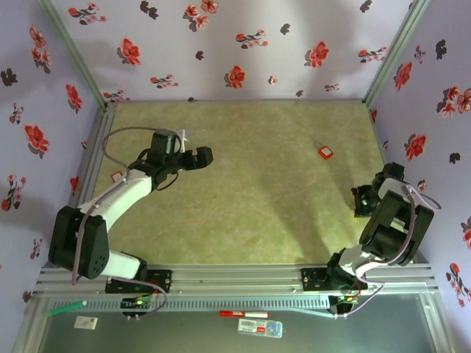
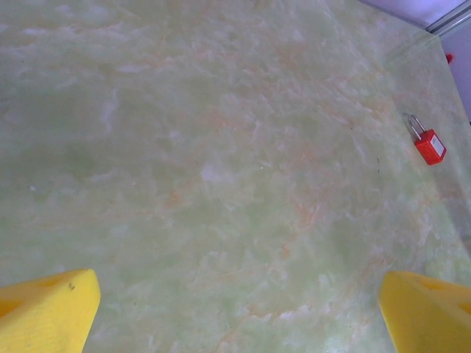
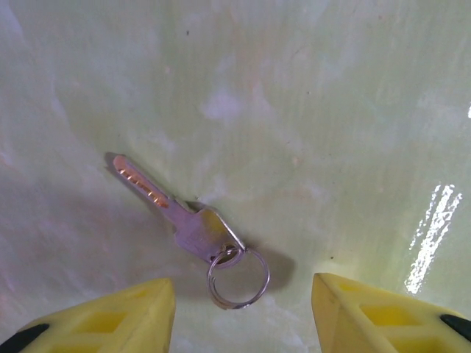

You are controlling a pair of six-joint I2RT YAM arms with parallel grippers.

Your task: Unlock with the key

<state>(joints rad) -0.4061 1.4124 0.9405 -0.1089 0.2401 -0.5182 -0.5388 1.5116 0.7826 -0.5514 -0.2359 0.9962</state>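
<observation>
From above, your left claw (image 1: 200, 155) is reaching out over the table (image 1: 243, 213) on a long, low arm. Your right claw (image 1: 363, 202) is hanging close to its own base, nose down. The red padlock (image 1: 325, 151) is lying well ahead of the right claw and far off to the left claw's right.

In the left wrist view, the yellow fingers (image 2: 45, 312) are standing spread wide with nothing between them. The padlock is sitting well ahead and to the right.

In the right wrist view, the key (image 3: 173, 209) is lying flat just ahead of the claw with its blade pointing away to the left. Its ring (image 3: 238, 278) is lying nearest you, roughly midway between the fingers. The jaws are standing partway open and gripping nothing.

You are probably dealing with a light, thin, stiff piece of metal on a glossy surface, so it is likely to skate when nudged. Aim for the flat head of the key — not the loose ring, which would let it swing, and not the blade, which has to stay free for the lock.
</observation>
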